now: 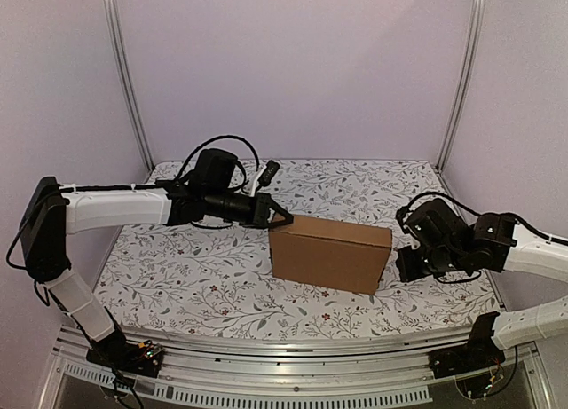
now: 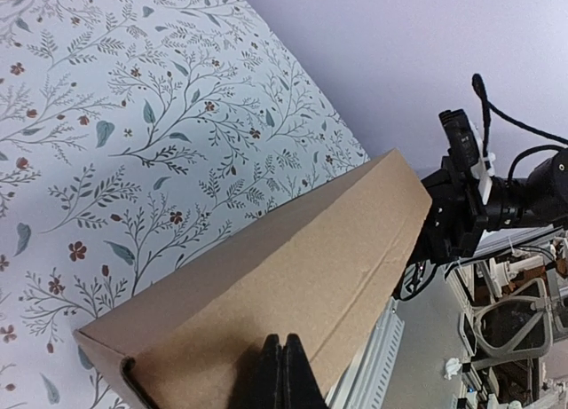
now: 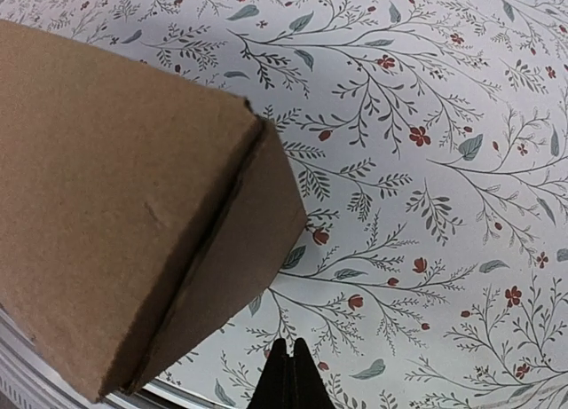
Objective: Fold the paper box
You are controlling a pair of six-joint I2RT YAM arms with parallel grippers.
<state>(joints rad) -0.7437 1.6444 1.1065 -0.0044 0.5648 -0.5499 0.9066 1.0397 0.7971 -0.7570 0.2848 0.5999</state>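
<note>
The paper box (image 1: pixel 330 252) sits folded shut on my bench (image 1: pixel 177 267). My left pincer (image 1: pixel 286 218) is pinched shut, empty, at its far-left corner, and my right pincer (image 1: pixel 401 265) is shut too, just off the other end

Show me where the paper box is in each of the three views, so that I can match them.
Top external: the paper box stands near the centre of the picture, slightly to the right.
Left wrist: the paper box runs from the lower left up to the right middle.
Right wrist: the paper box fills the left half.
Shared landmark: the floral table cover under it.
</note>
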